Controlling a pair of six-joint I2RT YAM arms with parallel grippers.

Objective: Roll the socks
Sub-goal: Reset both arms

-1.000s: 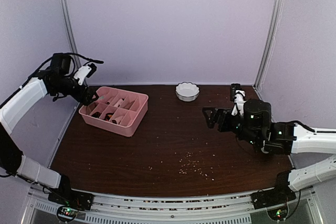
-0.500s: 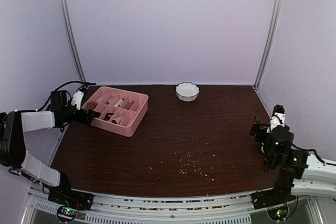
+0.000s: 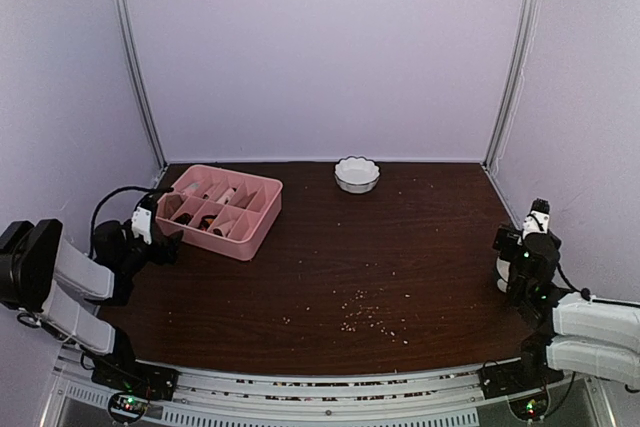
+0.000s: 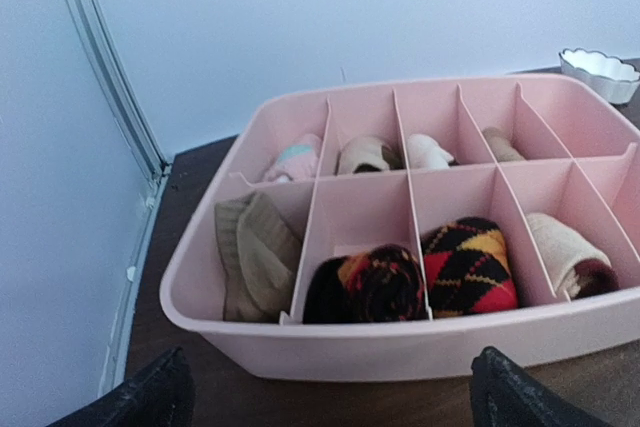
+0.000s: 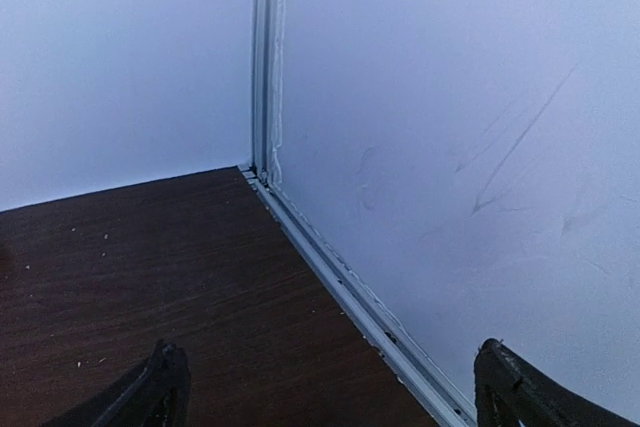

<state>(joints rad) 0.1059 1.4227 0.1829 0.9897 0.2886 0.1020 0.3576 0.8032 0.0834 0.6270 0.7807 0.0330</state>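
Observation:
A tan-brown ribbed sock [image 4: 255,262] lies folded in the near left compartment of the pink tray [image 4: 400,342]. A lighter beige roll with a dark brown end [image 4: 565,259] sits in the near right compartment; no striped cuff shows. My left gripper [image 4: 330,402] is open and empty, low on the table just in front of the tray's near wall; in the top view it [image 3: 160,240] is at the tray's left end. My right gripper [image 5: 325,387] is open and empty, facing the right wall rail, far from the tray; the top view shows it [image 3: 538,219] at the table's right edge.
The pink tray [image 3: 262,222] also holds two black-red-yellow argyle rolls [image 4: 470,265] and several small rolls in its far row. A white scalloped bowl [image 3: 357,174] stands at the back centre. Crumbs [image 3: 365,312] are scattered on the dark wood table. Walls close in on both sides.
My left arm has dropped from above the tray to the table at its left end. My right arm has pulled back from mid-table to the right edge.

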